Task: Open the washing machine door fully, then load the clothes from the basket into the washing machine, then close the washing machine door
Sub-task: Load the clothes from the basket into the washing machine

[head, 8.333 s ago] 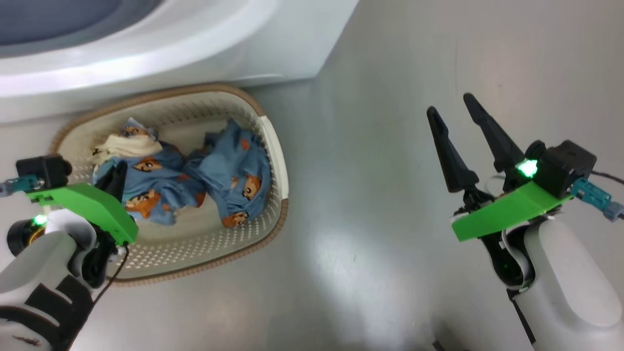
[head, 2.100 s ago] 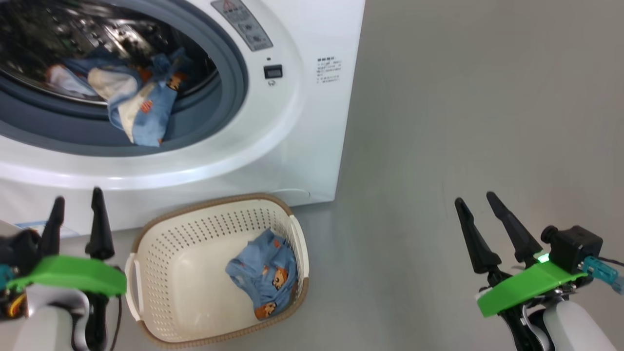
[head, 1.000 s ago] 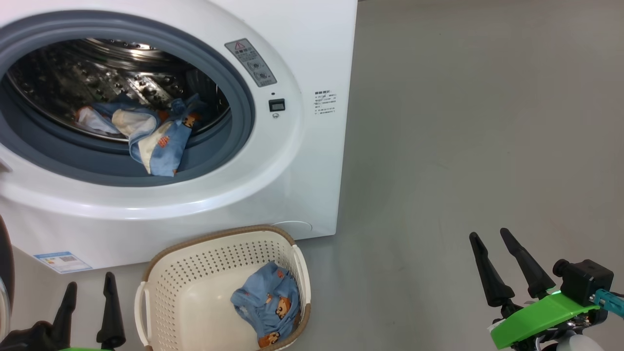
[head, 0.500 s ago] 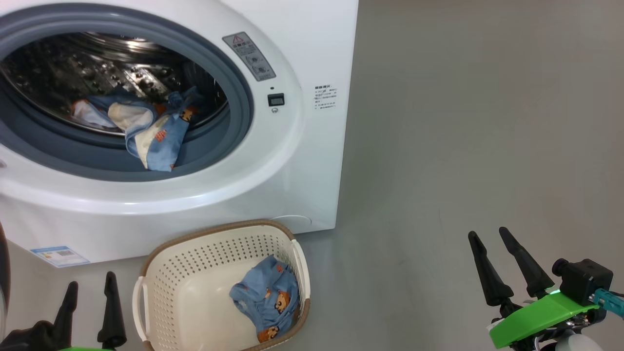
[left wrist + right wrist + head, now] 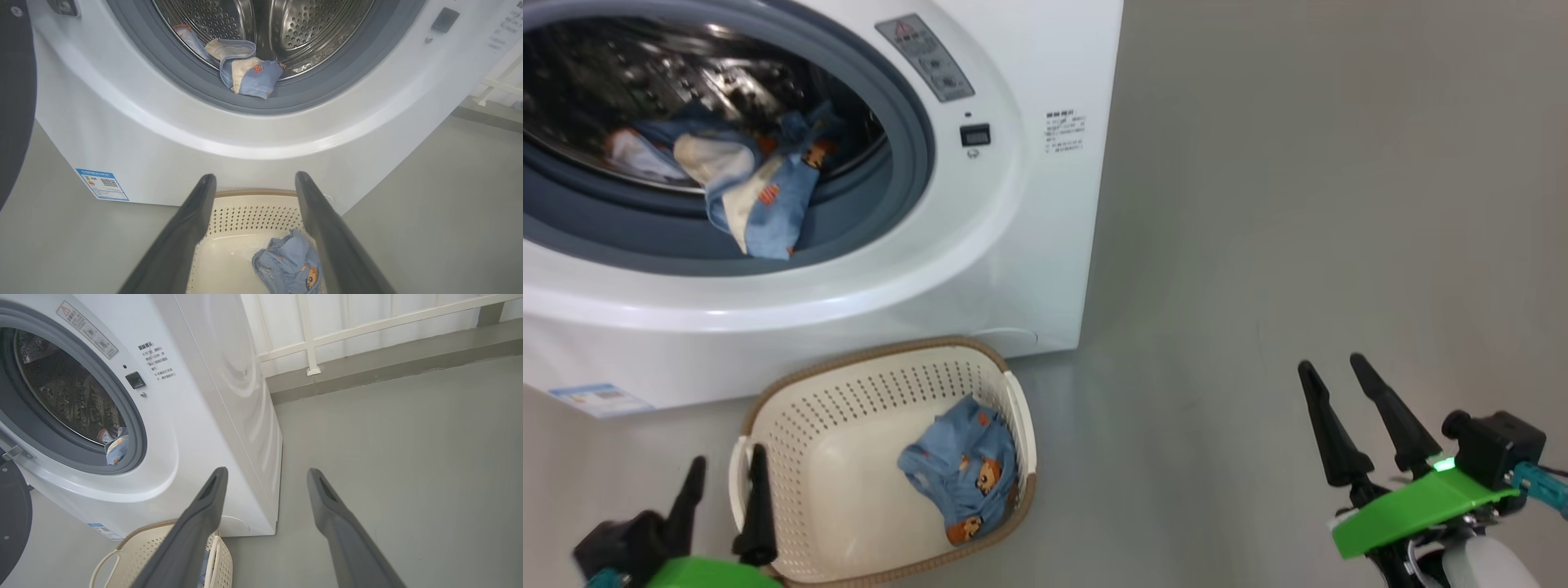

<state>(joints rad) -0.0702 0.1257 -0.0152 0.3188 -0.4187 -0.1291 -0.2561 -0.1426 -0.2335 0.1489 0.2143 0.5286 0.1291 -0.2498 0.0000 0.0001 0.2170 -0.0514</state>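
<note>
One garment [image 5: 960,469] in basket [image 5: 866,384], right side; basket on floor [image 5: 1258,204] before washer [image 5: 1045,245]. More clothes [image 5: 756,196] at drum [image 5: 645,73] mouth. At left, door [image 5: 14,102] open. Both jaws wide, empty: left gripper [image 5: 727,455] by basket, right gripper [image 5: 1331,362] well apart.

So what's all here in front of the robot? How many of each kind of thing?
Washing machine: 1
Basket: 1
Clothes heaps: 2, drum heap and basket heap
Grippers: 2, left gripper and right gripper
Total: 6
</note>
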